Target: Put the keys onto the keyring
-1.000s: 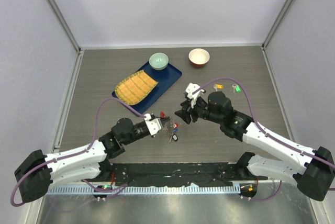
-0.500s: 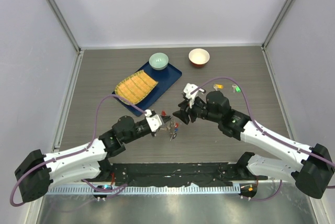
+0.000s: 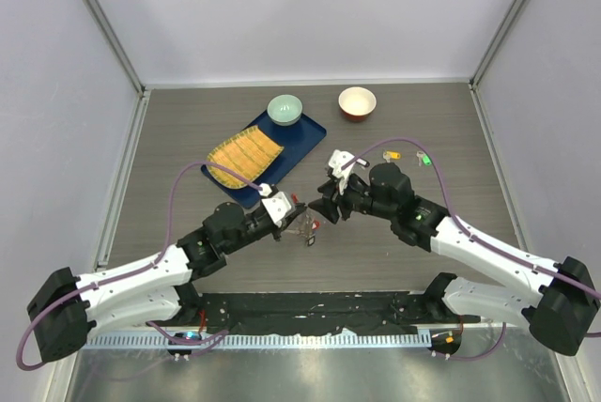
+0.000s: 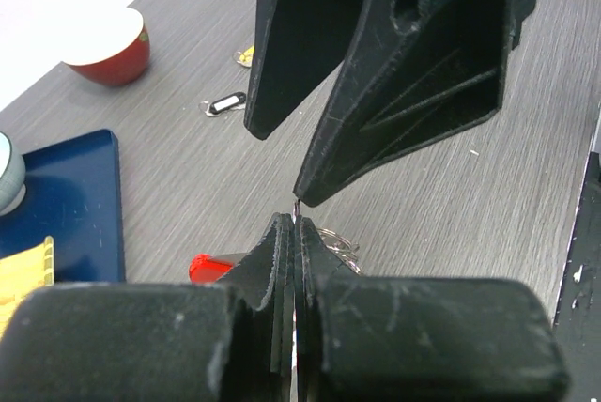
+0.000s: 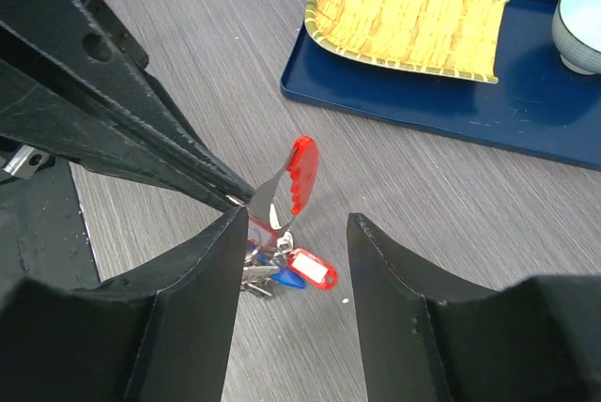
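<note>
Surface: dark grey wood-grain surface [image 3: 169, 139] enclosed by pale walls, with two arms reaching in from the near edge.
Keyring: keyring [image 3: 307, 226] at the middle of the surface, between the two hands. Its red oval loop [image 5: 300, 172] points away from the bunch, and red and blue tags hang among the silver rings.
Left hand: left hand [image 3: 299, 222] is clamped tight, fingertips pressed together, pinching a thin metal part of the keyring at their very tip.
Right hand: right hand [image 3: 322, 205] has its jaws parted and sits just to the right of the keyring. The wrist view shows one finger on each side of the bunch. I cannot tell whether they touch it.
Keys: yellow key [image 3: 392, 155] and green key [image 3: 424, 160] lie loose on the surface, far right, well apart from the keyring. The left wrist view shows a dark-headed key [image 4: 223, 104] near the yellow one.
Tray: blue tray [image 3: 300, 134] at far centre-left holds a woven mat [image 3: 244, 158] overhanging its left edge and a pale green bowl [image 3: 285, 109] at its far corner.
Bowl: red bowl [image 3: 357, 101] with a white inside stands to the right of the tray.
</note>
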You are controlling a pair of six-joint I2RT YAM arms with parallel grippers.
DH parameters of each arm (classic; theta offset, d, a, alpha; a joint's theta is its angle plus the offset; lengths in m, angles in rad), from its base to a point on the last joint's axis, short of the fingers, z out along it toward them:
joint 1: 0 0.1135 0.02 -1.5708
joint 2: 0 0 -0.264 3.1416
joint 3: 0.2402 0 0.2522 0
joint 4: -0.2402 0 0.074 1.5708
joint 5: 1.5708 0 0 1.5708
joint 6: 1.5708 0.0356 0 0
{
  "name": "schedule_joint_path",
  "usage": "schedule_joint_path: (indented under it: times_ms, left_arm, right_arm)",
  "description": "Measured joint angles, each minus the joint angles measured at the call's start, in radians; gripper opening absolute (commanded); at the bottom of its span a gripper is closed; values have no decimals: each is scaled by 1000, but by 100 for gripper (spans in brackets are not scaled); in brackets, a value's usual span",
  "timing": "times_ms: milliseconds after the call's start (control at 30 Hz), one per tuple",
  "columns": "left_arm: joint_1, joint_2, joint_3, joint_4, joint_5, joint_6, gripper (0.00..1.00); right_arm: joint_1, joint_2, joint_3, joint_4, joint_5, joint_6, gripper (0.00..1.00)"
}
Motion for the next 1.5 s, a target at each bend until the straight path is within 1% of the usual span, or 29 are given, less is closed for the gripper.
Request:
schedule_joint_path:
  times_ms: [333, 667, 867, 1133, 1300, 1500]
  left_arm:
    - [2, 24, 29, -29, -20, -72, 0]
    - [2, 24, 29, -29, -30, -91, 0]
    - [2, 23, 29, -30, -37, -98, 0]
    - [2, 23, 30, -29, -48, -134, 0]
    - [2, 32, 42, -30, -74, -171, 0]
    - [0, 55, 47, -47, -125, -224, 0]
  right_arm:
    - [31, 9, -2, 3, 31, -3, 53]
    - [36, -65, -9, 29, 155, -2, 54]
    - [36, -39, -26, 65, 203, 5, 54]
    - [38, 7, -43, 116, 217, 22, 54]
    - [63, 20, -56, 144, 221, 29, 54]
    - [97, 32, -58, 160, 277, 27, 54]
